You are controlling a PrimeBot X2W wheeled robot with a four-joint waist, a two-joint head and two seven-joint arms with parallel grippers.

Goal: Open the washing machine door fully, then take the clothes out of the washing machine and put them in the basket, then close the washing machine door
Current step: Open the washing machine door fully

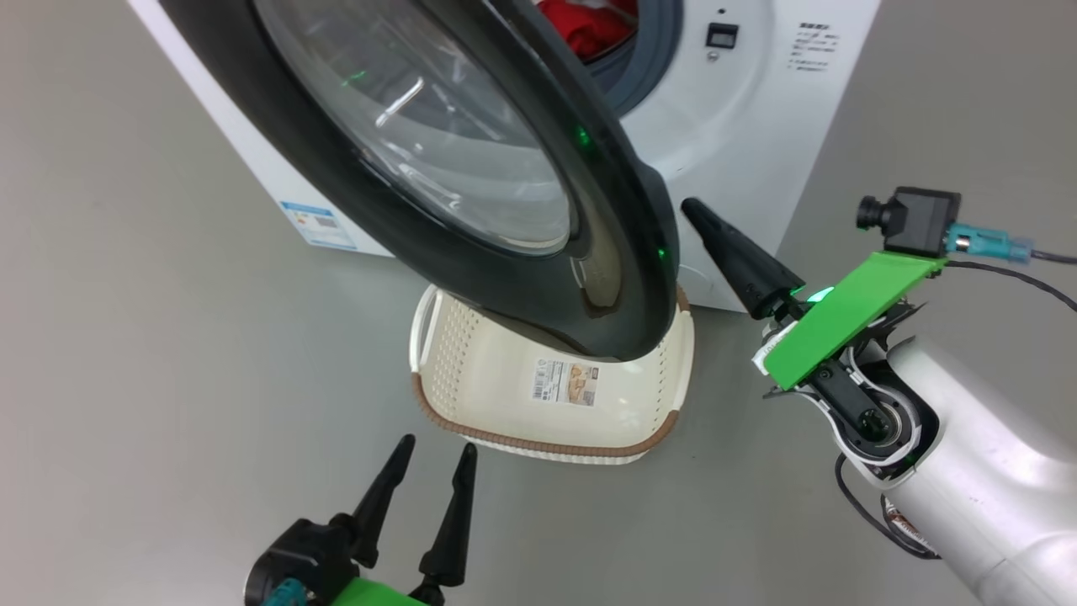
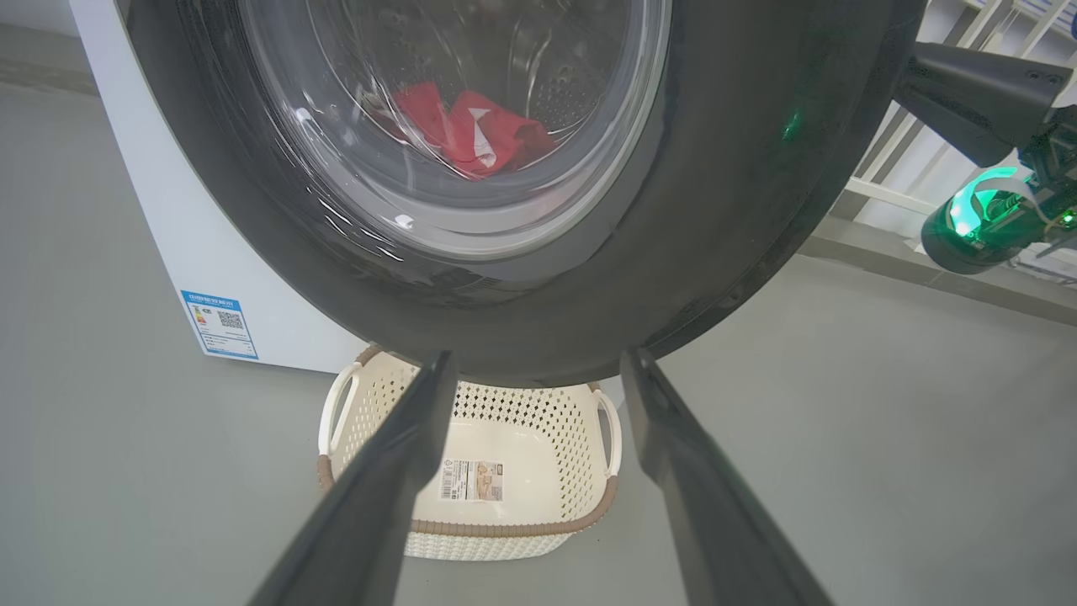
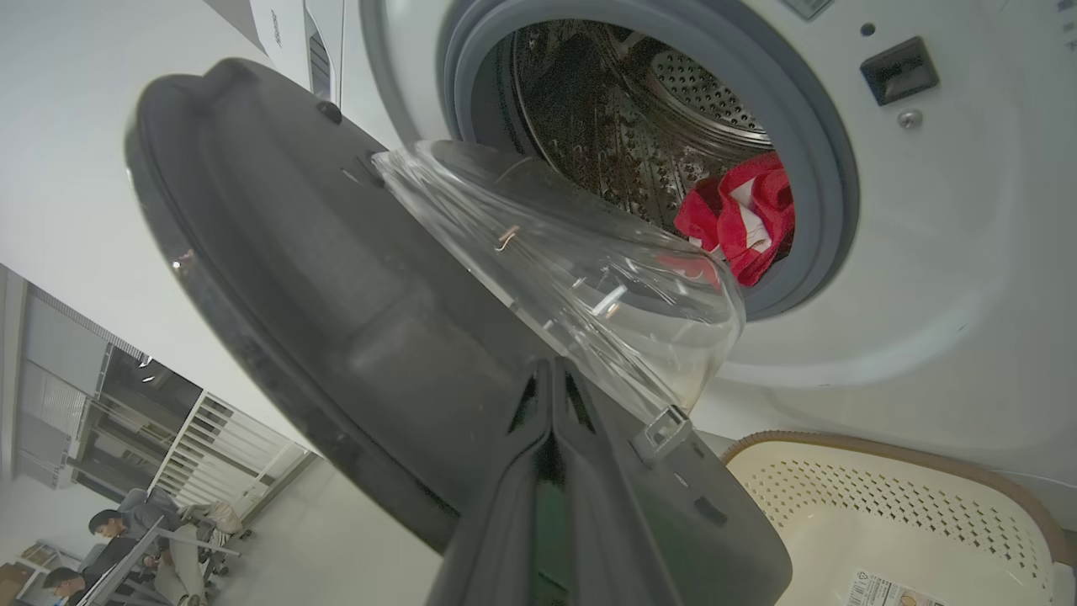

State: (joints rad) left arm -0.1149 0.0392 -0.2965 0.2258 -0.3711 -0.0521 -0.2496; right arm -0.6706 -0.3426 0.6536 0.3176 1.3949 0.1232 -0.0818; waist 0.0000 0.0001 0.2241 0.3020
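Door: the washing machine door [image 1: 471,151] is standing part-way open. It is swung off the drum mouth, with its glass bowl bulging back toward the drum.
Machine: the washing machine [image 1: 740,126] is sitting right behind the door. Its grey seal and steel drum are showing past the door's free edge.
Clothes: the clothes [image 3: 745,219] are lying inside the drum behind the door, red with white patches. Nothing is hanging over the seal.
Basket: the basket [image 1: 538,442] is sitting on the floor [image 1: 168,337] directly below the door's lower rim. It is carrying no garment, just a paper label inside.
Right gripper: the right gripper [image 1: 692,212] is reaching in at the door's free edge, on the inner side near the latch. Its jaws are pressing together on nothing. The pictures are not showing whether the tips are touching the door.
Left gripper: the left gripper [image 1: 437,444] is hovering in front of the door's outer face, low and well apart from it. Its jaws are spread wide and holding nothing.
Progress: the first step is looking under way but not finished, since the door is hanging over the basket rather than swung clear.
Remaining: the door is needing the rest of its swing. After that all the clothes are waiting to go into the basket, and the door closing is coming last.
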